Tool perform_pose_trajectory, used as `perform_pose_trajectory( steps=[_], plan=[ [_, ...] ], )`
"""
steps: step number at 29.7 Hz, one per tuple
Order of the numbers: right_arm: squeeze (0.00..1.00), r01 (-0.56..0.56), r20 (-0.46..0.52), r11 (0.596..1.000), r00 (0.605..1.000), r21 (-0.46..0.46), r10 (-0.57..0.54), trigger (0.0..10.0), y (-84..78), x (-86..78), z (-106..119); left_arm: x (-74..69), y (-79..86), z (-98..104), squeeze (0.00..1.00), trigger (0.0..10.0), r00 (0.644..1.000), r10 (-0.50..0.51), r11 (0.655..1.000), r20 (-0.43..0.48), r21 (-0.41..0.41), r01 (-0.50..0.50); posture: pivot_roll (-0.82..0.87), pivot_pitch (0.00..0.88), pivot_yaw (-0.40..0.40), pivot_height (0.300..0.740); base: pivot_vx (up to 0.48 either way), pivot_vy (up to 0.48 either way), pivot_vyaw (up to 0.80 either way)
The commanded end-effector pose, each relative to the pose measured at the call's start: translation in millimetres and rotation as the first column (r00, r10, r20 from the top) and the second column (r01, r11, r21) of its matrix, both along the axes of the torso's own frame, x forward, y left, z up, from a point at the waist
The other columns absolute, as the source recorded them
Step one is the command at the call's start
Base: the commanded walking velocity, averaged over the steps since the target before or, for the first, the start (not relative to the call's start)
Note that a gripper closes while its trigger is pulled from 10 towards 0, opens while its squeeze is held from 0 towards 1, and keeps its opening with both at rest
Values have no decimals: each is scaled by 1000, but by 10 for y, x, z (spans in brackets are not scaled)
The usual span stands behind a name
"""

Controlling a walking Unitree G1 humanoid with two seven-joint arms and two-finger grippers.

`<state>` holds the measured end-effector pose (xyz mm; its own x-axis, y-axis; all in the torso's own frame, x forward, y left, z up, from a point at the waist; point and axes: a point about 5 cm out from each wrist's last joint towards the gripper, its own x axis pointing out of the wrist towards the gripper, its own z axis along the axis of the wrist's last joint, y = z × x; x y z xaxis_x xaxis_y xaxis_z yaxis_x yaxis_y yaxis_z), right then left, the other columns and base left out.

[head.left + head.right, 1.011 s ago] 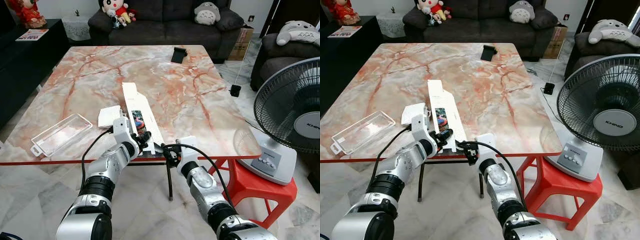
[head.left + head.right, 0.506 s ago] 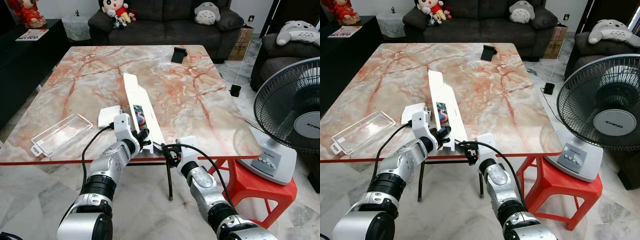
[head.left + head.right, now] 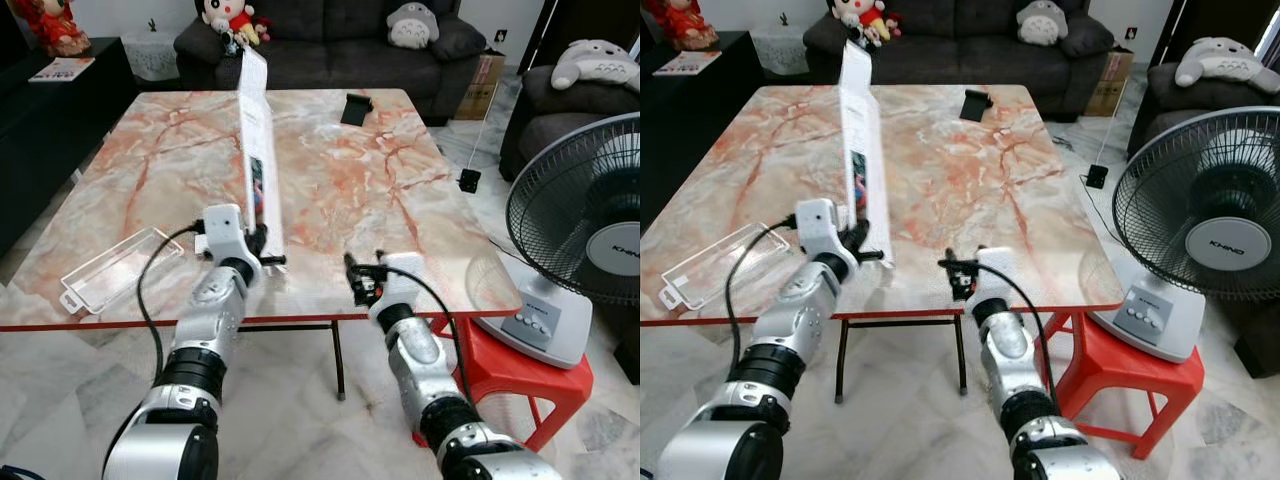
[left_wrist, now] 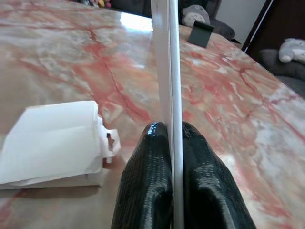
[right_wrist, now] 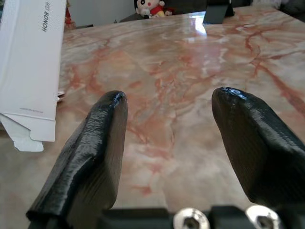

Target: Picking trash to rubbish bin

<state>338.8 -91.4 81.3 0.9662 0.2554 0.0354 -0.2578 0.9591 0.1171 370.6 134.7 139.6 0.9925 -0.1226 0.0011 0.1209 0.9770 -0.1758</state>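
Now my left gripper [image 3: 262, 256] clamps the long flat white cardboard box [image 3: 254, 130], long axis pointing 12 o'clock; right gripper [image 3: 358, 284] spread, empty.

Both arms are built of silver-grey metallic segments joined by black ribbed collars. Each wrist carries a white boxy housing, and a thin black cable loops from it back along the forearm. The left end effector [image 3: 262, 247] and right end effector [image 3: 357, 279] each have two long black fingers [image 5: 93, 157] with a finely textured, glossy surface and rounded tips. Silver screw heads sit at the finger base.
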Motion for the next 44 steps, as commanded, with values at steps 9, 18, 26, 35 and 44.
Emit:
perform_pose_trajectory(
  steps=[9, 18, 26, 35, 44],
  plan=[
    [0, 31, 74, 999, 997, 6, -32, 10000, 20, 47, 139, -129, -38, -124, 0, 10000, 991, -12, 958, 136, 287, -28, 20, 0, -11, 740, 0, 0, 0],
    [0, 41, 83, 999, 996, 9, -42, 10000, -5, 53, 154, -136, -8, -121, 0, 10000, 987, 11, 955, 159, 290, -57, 21, 0, -17, 740, 0, 0, 0],
    [0, 50, 83, 999, 995, 4, -50, 10000, -38, 60, 153, -138, 14, -101, 0, 10000, 980, 31, 950, 195, 300, -90, 19, 0, -16, 740, 0, 0, 0],
    [0, 50, 75, 999, 996, -1, -50, 10000, -46, 47, 127, -142, -19, -134, 0, 10000, 980, 14, 947, 199, 311, -77, 19, 0, -18, 740, 0, 0, 0],
    [0, 50, 72, 999, 996, -1, -50, 10000, -42, 43, 118, -140, -14, -136, 0, 10000, 978, 16, 949, 210, 304, -81, 16, 0, -16, 740, -93, 0, 0]
  ],
)
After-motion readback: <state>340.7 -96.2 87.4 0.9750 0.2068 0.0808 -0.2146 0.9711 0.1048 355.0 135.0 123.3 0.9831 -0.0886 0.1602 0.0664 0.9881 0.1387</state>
